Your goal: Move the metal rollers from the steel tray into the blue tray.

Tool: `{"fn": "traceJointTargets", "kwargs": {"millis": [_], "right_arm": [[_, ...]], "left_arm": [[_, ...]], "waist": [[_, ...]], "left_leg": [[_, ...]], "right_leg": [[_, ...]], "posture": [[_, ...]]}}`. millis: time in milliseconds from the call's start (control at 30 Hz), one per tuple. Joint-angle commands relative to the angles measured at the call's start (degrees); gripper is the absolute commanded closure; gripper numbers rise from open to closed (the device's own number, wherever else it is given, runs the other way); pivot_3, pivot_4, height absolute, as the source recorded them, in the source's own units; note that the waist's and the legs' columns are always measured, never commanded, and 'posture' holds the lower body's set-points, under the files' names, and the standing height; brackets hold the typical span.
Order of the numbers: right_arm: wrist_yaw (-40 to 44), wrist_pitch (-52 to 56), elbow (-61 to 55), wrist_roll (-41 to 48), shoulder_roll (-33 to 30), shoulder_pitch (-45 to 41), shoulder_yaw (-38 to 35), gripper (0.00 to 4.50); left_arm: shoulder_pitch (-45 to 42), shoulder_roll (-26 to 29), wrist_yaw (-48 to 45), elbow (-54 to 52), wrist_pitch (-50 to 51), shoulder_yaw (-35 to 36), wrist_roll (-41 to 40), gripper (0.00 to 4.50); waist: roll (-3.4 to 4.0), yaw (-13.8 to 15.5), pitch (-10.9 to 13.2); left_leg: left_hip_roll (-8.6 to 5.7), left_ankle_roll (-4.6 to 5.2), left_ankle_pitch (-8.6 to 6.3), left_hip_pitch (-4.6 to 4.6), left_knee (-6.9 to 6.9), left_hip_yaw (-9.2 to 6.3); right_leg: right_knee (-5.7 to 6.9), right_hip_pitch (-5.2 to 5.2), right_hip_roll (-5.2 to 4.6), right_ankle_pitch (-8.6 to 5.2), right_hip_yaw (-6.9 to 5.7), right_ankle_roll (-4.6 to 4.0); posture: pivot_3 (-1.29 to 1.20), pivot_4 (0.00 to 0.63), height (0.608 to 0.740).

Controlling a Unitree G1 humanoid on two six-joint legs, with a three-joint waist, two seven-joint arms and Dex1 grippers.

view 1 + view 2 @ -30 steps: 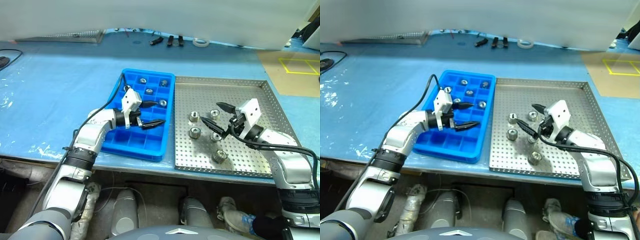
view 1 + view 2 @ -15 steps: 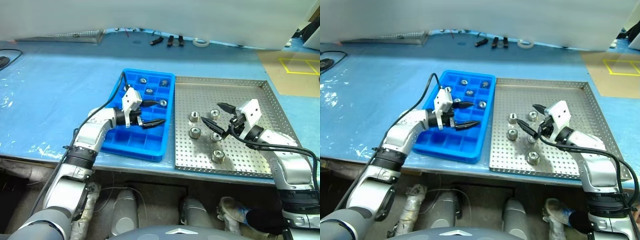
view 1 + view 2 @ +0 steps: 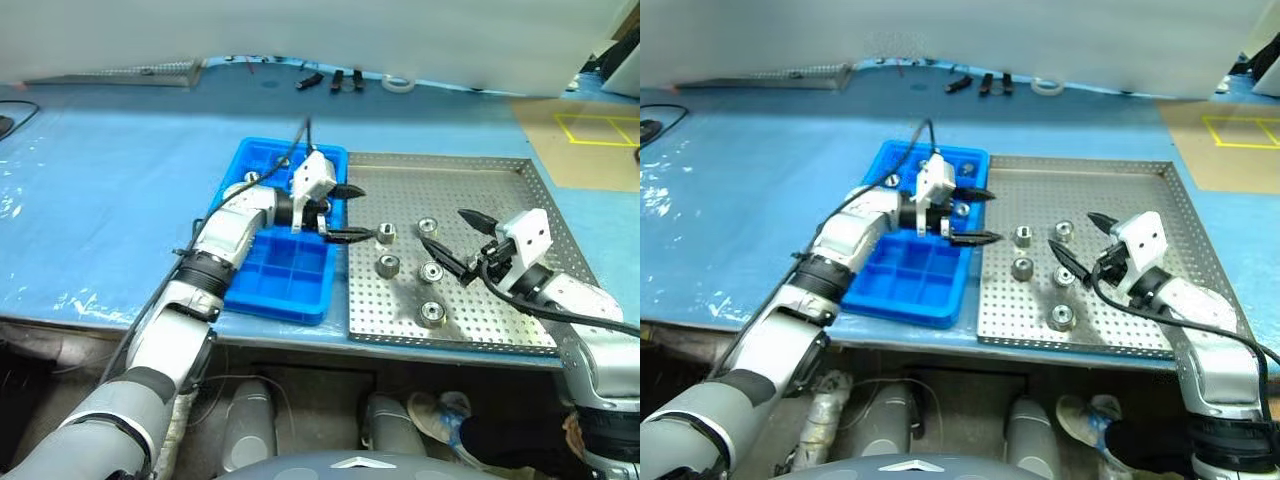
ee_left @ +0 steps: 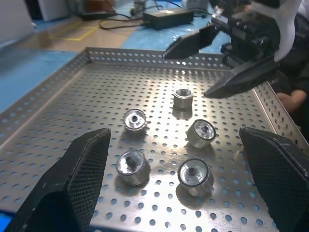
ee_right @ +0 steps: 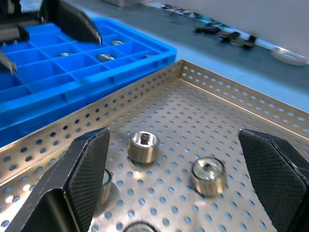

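Several metal rollers (image 3: pixel 388 266) stand in the left half of the steel tray (image 3: pixel 500 180), and they show closer in the left wrist view (image 4: pixel 182 98). The blue tray (image 3: pixel 290 275) lies against the steel tray's left rim and holds a few rollers (image 5: pixel 104 57) in its far compartments. My left gripper (image 3: pixel 362 213) is open, pointing right over the steel tray's left rim, just short of the nearest roller (image 3: pixel 386 233). My right gripper (image 3: pixel 458 238) is open and empty, pointing left above the tray right of the rollers.
Black tools (image 3: pixel 335 80) and a white tape roll (image 3: pixel 398 83) lie at the back of the blue table sheet. A mesh tray (image 3: pixel 120 72) sits at the far left. Brown table top with yellow tape (image 3: pixel 590 135) borders the right. The table's front edge runs just below both trays.
My left gripper has swung right, from over the blue tray to the steel tray's left rim. My right gripper has drawn back to the right, away from the rollers. Both stay open.
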Motion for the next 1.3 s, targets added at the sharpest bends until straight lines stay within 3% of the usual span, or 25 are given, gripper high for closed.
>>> {"fn": "traceJointTargets", "kwargs": {"millis": [33, 233, 367, 600, 800, 1300], "right_arm": [[-3.5, 0.4, -7.9, 1.3, 1.8, 5.5, -5.2, 0.03], [-8.9, 0.8, -17.0, 0.9, 6.9, 16.8, -8.8, 0.03], [-11.7, 0.1, -20.3, 0.0, 10.1, 22.0, -9.4, 0.03], [-13.9, -1.0, -21.9, -2.2, 12.4, 25.2, -8.1, 0.03], [-13.5, -1.2, -22.1, -1.9, 12.3, 26.3, -7.8, 0.03], [-11.0, 1.6, -24.8, -1.7, 10.1, 28.1, -0.3, 0.03]], "left_arm": [[-5.0, -2.9, -1.9, 7.3, -7.8, -1.8, 3.8, 0.00], [-11.6, -7.4, 0.0, 24.3, -15.6, -3.2, 11.0, 0.00], [-13.2, -9.2, -2.0, 29.7, -18.2, -3.8, 14.4, 0.00], [-14.2, -10.1, -0.7, 33.9, -20.1, -5.4, 20.5, 0.00], [-15.4, -7.7, 0.9, 36.6, -20.7, -8.1, 26.9, 0.00], [-15.1, -7.7, -1.2, 37.0, -20.2, -6.7, 27.5, 0.00]], "waist": [[0.00, -0.7, 0.0], [0.00, -3.2, 0.0], [-0.02, -5.5, 0.0], [-0.02, -7.9, 0.0], [-0.04, -8.9, 0.0], [-0.04, -9.6, 0.0]], "left_leg": [[0.00, 0.03, -0.02, -0.01, -0.01, 0.00], [-0.11, 0.17, -0.12, -0.04, 0.02, 0.06], [-0.16, 0.22, -0.15, -0.03, 0.03, 0.07], [-0.22, 0.26, -0.19, -0.05, 0.03, 0.07], [-0.33, 0.34, -0.24, -0.09, 0.03, 0.06], [-0.47, 0.57, -0.38, -0.09, 0.18, 0.04]], "right_leg": [[-0.05, 0.01, 0.00, 0.00, 0.00, 0.00], [-0.16, 0.01, -0.08, -0.02, 0.02, 0.04], [-0.20, 0.00, -0.10, -0.04, 0.06, 0.10], [-0.23, -0.02, -0.15, -0.26, 0.05, 0.46], [-0.26, -0.01, -0.24, -0.22, 0.04, 0.40], [-0.32, 0.21, -0.44, -0.15, -0.01, 0.28]], "posture": [[-0.42, 0.150, 0.740], [-0.57, 0.150, 0.740], [-0.62, 0.150, 0.740], [-0.66, 0.150, 0.740], [-0.66, 0.150, 0.740], [-0.65, 0.150, 0.740]]}}
